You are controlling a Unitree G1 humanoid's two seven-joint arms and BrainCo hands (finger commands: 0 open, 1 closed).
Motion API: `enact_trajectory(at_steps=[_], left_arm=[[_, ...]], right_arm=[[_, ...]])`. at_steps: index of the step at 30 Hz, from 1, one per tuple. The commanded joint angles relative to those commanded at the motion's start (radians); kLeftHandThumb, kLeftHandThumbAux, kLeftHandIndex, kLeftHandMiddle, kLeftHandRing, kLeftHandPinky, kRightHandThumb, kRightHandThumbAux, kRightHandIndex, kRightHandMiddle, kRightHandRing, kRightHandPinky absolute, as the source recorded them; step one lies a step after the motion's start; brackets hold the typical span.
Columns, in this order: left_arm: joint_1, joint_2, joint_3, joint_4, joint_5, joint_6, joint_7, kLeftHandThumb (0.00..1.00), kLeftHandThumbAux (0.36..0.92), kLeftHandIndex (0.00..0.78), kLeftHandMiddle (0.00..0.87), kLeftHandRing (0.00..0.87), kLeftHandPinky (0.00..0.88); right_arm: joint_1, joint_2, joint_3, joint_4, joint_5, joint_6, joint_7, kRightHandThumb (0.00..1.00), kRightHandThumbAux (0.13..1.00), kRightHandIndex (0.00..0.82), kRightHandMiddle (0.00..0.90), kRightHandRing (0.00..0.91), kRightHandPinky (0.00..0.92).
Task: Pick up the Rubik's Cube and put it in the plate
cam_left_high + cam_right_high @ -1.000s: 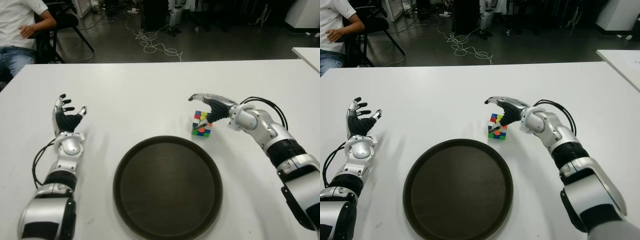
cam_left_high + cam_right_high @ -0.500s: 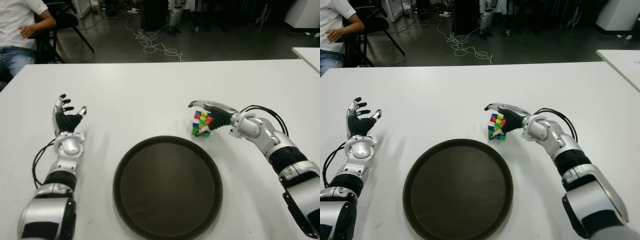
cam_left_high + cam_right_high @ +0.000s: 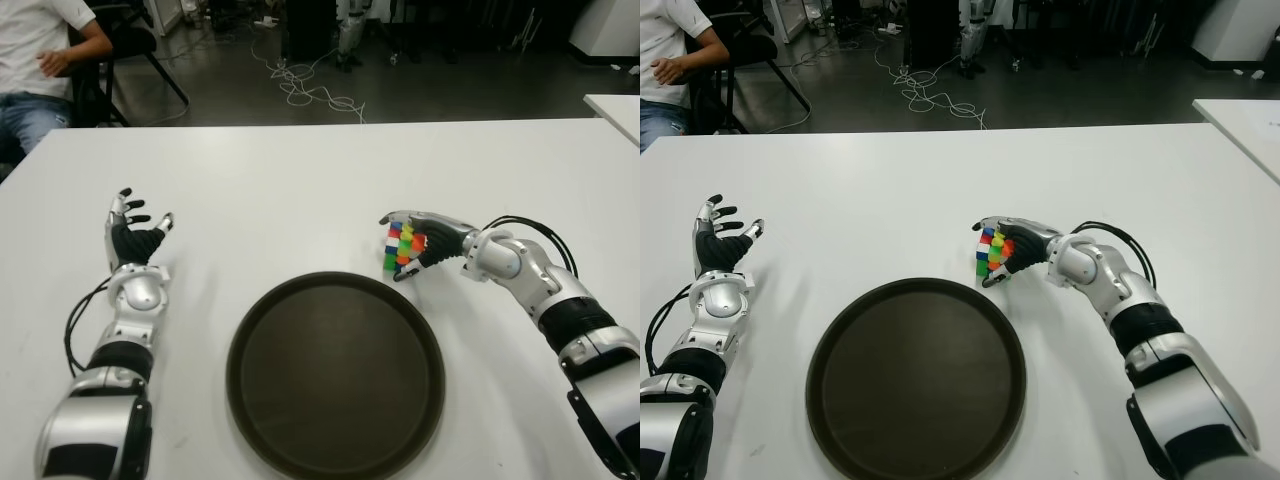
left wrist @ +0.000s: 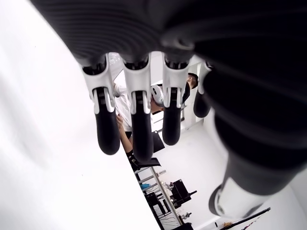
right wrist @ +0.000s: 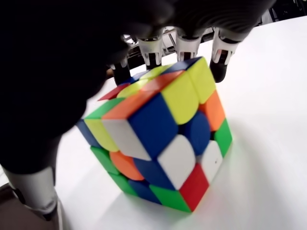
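The Rubik's Cube [image 3: 392, 250] stands flat on the white table [image 3: 300, 190], just beyond the far right rim of the round dark plate [image 3: 335, 385]. My right hand [image 3: 412, 246] is curled around it: fingers over its far side, thumb against its near side. In the right wrist view the cube [image 5: 160, 134] sits flat on the table. My left hand [image 3: 135, 235] shows at the table's left, well left of the plate, with its fingers [image 4: 136, 129] spread and holding nothing.
A seated person [image 3: 40, 60] and a chair are beyond the table's far left corner. Cables [image 3: 310, 90] lie on the floor behind the table. The corner of a second white table [image 3: 615, 105] shows at the far right.
My right hand came down from above the cube and its fingers and thumb closed on it. The cube stayed on the table. The left hand stayed still.
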Motion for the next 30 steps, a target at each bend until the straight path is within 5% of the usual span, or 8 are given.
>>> enact_trajectory(at_steps=[7,14,26,30], left_arm=[[0.001,0.001,0.004,0.0,-0.004,-0.006,-0.011,0.112,0.774,0.152,0.273,0.358,0.444],[0.003,0.002,0.003,0.0,0.001,-0.009,-0.015,0.101,0.778,0.137,0.251,0.308,0.381],[0.002,0.001,0.002,-0.002,0.008,-0.003,-0.002,0.095,0.773,0.145,0.244,0.3,0.386],[0.0,0.001,0.001,-0.001,0.01,0.006,0.002,0.095,0.764,0.138,0.22,0.255,0.316]], right_arm=[[0.004,0.002,0.004,-0.028,0.002,0.038,0.039,0.0,0.664,0.054,0.09,0.074,0.032],[0.028,-0.009,-0.004,-0.086,0.009,0.065,0.071,0.0,0.665,0.048,0.072,0.056,0.012],[0.004,0.002,0.015,-0.017,-0.026,0.056,0.021,0.0,0.667,0.061,0.089,0.074,0.03],[0.006,0.0,0.02,-0.024,-0.039,0.065,0.002,0.0,0.639,0.069,0.097,0.082,0.027]])
